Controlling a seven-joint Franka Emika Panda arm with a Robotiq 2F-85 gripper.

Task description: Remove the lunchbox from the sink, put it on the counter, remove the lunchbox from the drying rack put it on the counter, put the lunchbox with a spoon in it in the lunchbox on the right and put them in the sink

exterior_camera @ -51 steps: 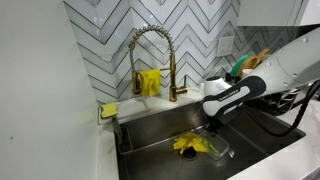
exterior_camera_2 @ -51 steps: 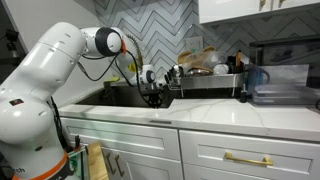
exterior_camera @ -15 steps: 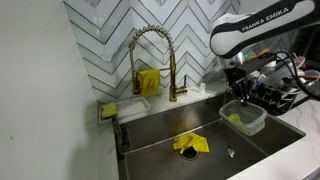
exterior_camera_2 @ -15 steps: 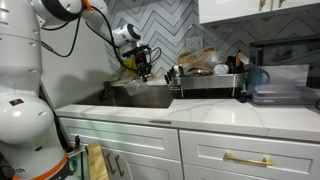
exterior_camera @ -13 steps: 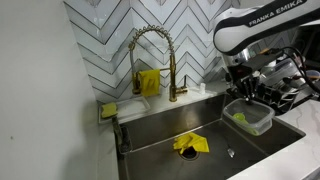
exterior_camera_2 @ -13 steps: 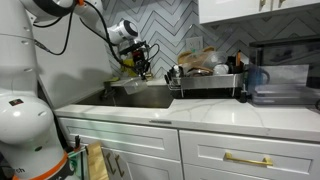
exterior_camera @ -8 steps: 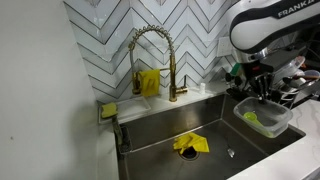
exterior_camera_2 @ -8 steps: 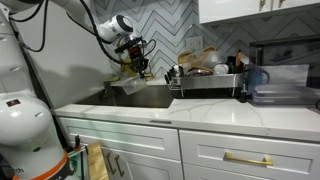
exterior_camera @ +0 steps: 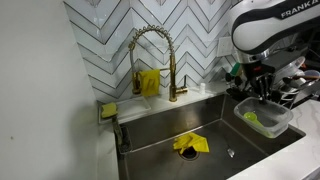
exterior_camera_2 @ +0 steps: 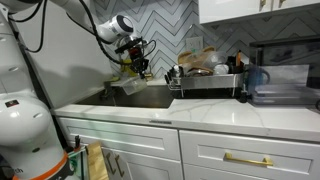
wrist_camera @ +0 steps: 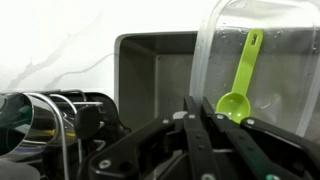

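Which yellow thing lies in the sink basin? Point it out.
The crumpled yellow cloth on the floor of the sink; the other yellow cloth hangs on the faucet, the sponge sits on the rim.

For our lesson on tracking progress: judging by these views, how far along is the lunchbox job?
Done: the lunchbox with the green spoon is up out of the sink. In hand: the gripper holds its rim. Left: setting it on the counter, then the drying rack lunchbox, nesting, return.
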